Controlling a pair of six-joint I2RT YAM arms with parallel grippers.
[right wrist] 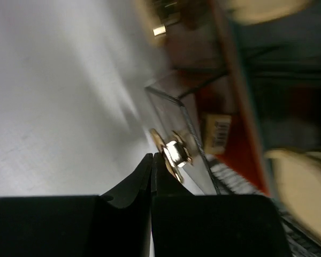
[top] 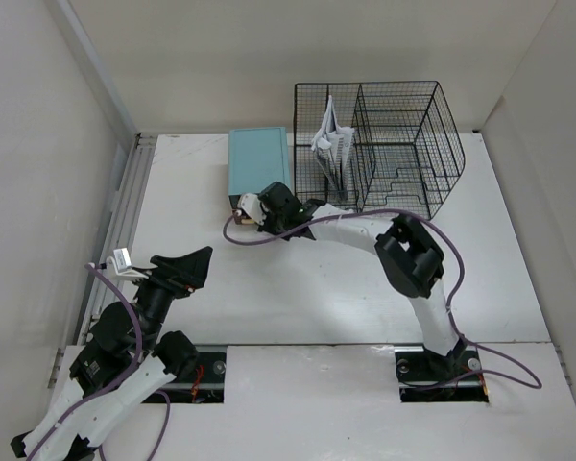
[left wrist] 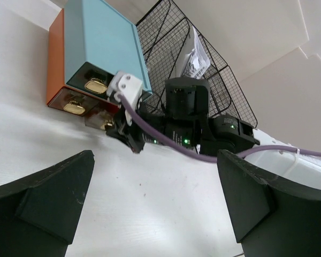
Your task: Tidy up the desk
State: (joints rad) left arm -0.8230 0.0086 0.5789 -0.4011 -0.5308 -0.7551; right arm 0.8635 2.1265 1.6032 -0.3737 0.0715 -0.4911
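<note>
Desk (top: pixel 298 298) flat, white (metal rail (top: pixel 118 230) along left)

The right gripper (left wrist: pixel 127 137) meets the teal drawer box's (left wrist: pixel 99 43) clear drawer (left wrist: pixel 96 115); a wire rack (left wrist: pixel 166 48) stands to the right of that box, the left gripper (left wrist: pixel 155 160) gapes before it.

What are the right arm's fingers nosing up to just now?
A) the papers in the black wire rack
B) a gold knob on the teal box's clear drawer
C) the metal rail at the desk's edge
B: in the right wrist view the closed fingers have their tips right at a gold knob on a clear drawer, and from above that arm reaches to the teal box.
</note>
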